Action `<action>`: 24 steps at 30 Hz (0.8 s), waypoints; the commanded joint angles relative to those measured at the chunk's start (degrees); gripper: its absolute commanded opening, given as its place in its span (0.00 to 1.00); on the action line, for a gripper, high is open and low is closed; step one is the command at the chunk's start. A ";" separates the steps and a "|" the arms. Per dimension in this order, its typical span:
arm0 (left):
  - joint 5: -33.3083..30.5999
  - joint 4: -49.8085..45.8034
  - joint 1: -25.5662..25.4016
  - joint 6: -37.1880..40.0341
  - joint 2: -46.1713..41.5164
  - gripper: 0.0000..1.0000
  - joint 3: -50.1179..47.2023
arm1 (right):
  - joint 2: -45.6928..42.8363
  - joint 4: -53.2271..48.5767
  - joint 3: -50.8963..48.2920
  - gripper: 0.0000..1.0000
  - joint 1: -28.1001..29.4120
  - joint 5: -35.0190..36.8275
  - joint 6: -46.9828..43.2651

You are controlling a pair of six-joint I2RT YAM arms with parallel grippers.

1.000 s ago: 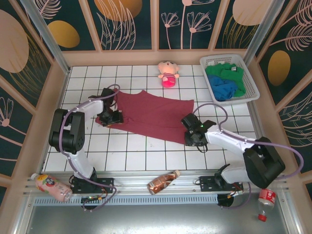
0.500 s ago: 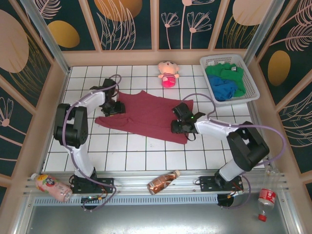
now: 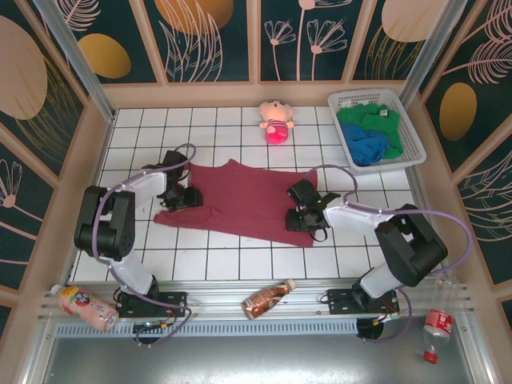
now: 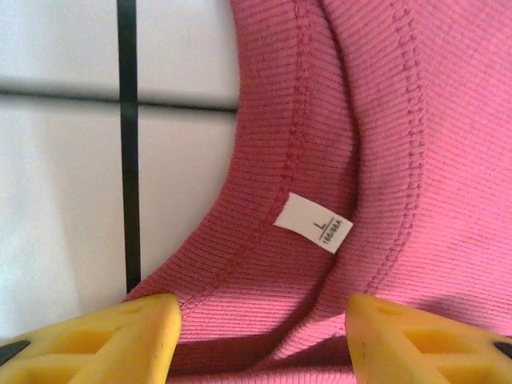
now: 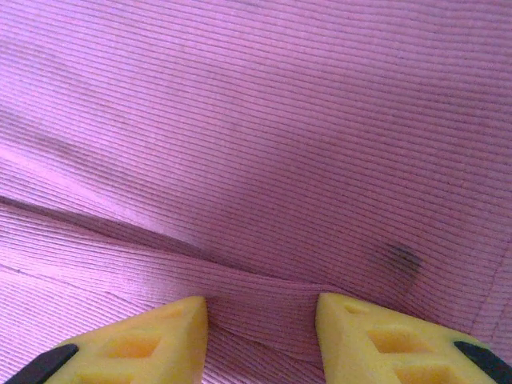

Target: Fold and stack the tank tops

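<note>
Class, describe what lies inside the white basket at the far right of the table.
Inside the white basket lie a green tank top and a blue tank top, crumpled together. They cover the basket's floor, so anything beneath them cannot be seen.

White tiled tabletop (image 3: pixel 240 264); dark floral wall panels (image 3: pixel 304 40); wooden frame (image 3: pixel 256 94).

maroon tank top (image 3: pixel 240 196) spread mid-table | left claw (image 3: pixel 178 197) at left edge | right claw (image 3: pixel 301 218) at right edge
</note>
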 commanded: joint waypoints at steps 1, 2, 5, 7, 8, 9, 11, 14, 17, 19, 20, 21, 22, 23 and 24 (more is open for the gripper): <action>2.06 -6.79 -0.57 -4.40 -1.65 0.59 -6.66 | -1.56 -11.53 -2.69 0.42 0.68 -2.51 1.48; 2.51 -6.87 -0.52 -5.41 -2.82 0.59 -7.83 | -1.81 -12.64 -2.99 0.42 1.00 -2.84 1.22; 3.06 -6.96 -0.61 -7.31 -6.41 0.59 -10.02 | -3.91 -15.11 -3.44 0.43 1.05 -2.71 1.44; 1.58 -8.39 -0.62 -7.72 -8.26 0.59 -8.22 | -7.25 -14.81 -1.78 0.44 0.81 -1.14 1.79; 1.00 -9.54 -0.62 -7.74 -8.71 0.60 -6.23 | -9.11 -14.09 -0.53 0.44 0.14 -0.96 1.84; 0.66 -11.07 -0.62 -7.59 -8.75 0.60 -3.28 | -10.35 -13.21 0.93 0.45 -1.01 -0.91 1.30; -0.11 -13.19 -0.66 -7.35 -8.10 0.61 3.08 | -11.23 -11.75 3.73 0.47 -4.26 -0.06 -1.68; 0.38 -14.17 -0.86 -5.92 -4.22 0.61 11.99 | -10.43 -7.89 6.06 0.50 -10.53 -0.24 -6.23; 1.42 -12.91 -2.03 -4.07 2.81 0.61 19.20 | -7.65 -2.63 6.97 0.52 -14.48 -0.67 -10.09; 1.82 -11.16 -2.81 -3.45 7.00 0.61 22.98 | -4.89 0.50 7.84 0.53 -15.95 -0.84 -10.99; 2.85 -10.14 -3.15 -3.26 9.18 0.60 25.06 | -3.37 1.87 8.41 0.53 -16.69 -1.00 -11.40; 3.83 -9.50 -3.80 -2.92 11.30 0.60 27.32 | -1.63 2.90 9.15 0.53 -17.24 -0.95 -11.55; 4.41 -9.26 -4.46 -2.31 13.25 0.60 29.18 | -0.20 3.77 9.77 0.54 -17.59 -1.19 -11.77; 4.84 -8.91 -5.31 -1.49 15.35 0.60 31.32 | 1.27 4.47 10.65 0.54 -17.81 -1.31 -11.90; 5.57 -8.67 -5.98 -0.85 17.47 0.61 33.33 | 2.71 4.96 11.48 0.54 -17.87 -1.23 -12.34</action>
